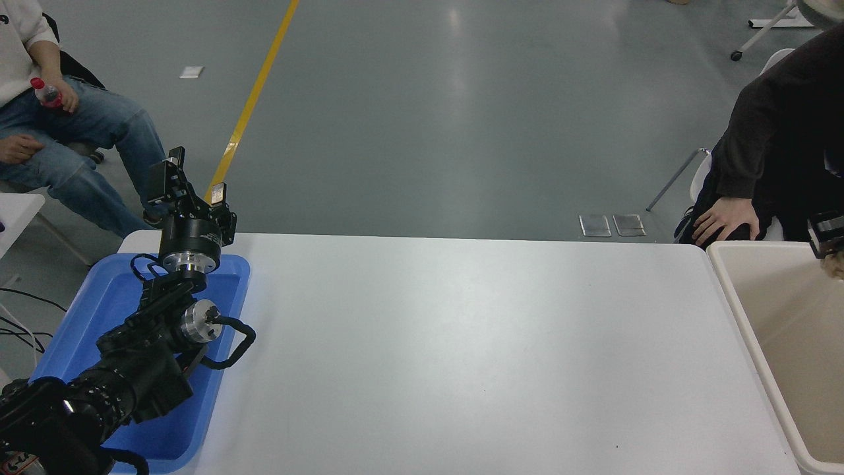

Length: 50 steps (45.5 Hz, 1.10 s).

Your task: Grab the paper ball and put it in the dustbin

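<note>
At the picture's right edge, only the tip of my right gripper shows, hanging above the far end of the beige dustbin. A tan scrap of the paper ball sticks out just under that tip, held in it; the rest of the ball is cut off by the frame. My left arm is parked at the lower left over a blue tray, its gripper raised past the table's far edge with its fingers apart and nothing between them.
The blue tray lies at the left end of the white table. One person sits at the far left holding a bottle. Another, in dark clothes, sits just behind the dustbin with a hand near its rim.
</note>
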Motion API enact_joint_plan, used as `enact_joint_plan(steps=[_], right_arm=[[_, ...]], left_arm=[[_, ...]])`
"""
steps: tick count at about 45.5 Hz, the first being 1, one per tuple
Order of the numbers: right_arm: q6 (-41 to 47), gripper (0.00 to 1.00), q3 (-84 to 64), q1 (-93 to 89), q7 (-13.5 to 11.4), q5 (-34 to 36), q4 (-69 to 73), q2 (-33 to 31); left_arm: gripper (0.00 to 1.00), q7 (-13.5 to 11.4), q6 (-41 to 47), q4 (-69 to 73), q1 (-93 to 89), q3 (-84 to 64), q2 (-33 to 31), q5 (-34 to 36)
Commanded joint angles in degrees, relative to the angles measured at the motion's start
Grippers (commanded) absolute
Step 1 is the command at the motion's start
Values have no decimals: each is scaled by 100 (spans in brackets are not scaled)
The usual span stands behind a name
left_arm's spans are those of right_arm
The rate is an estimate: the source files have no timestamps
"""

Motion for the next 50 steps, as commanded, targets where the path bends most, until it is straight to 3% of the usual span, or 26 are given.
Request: enact_joint_plan(steps=[1,14,27,35,50], right_arm=[[-159,0,-232,-401,2,-389,-505,-318],[-1073,0,303,-2422,45,-1444,-2280,-1346],[-2004,0,2341,-5383,81,-1479,-3714,-1620],[-2655,0,3212,-6887,72,-1462,-4619,-1514],[-3051,0,4715,-8672,10,-1163,-6113,-557]], left_arm=[[100,3,0,0,-9,5,-5,-4],[100,-5,0,0,-9,5,-5,-4],[100,-5,0,0,-18,14,-14,-4],[100,-14,0,0,-18,14,-23,-4],[100,-14,0,0,-9,14,-23,-4]])
